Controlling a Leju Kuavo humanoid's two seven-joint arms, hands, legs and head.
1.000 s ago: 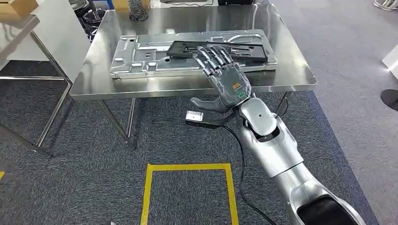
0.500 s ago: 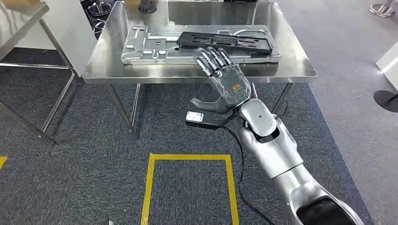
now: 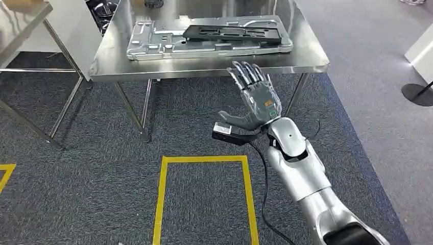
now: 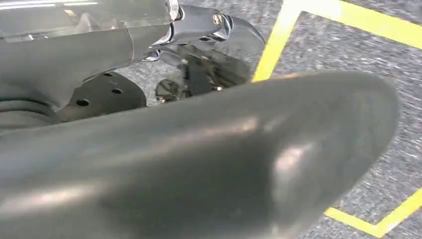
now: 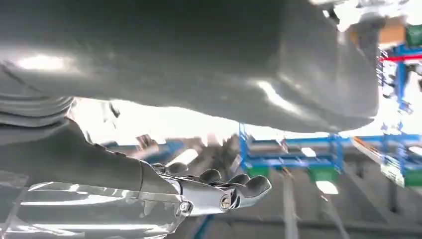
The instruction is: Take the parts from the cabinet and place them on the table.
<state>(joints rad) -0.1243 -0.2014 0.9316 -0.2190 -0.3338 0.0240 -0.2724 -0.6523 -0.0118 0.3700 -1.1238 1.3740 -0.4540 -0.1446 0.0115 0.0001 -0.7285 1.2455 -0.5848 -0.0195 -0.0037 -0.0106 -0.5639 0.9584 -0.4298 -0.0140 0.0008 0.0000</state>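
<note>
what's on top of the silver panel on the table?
A black part lies flat on the silver panel, toward its right side. The panel surface beneath it is covered.

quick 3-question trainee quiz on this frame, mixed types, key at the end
1. True or false: the right hand holds a part.
2. What lies on the silver panel? A) black part B) box C) cable
3. Where does the panel rest?

Key: 1. False; the hand is open, off the table. 2. A. 3. On the steel table.
</note>
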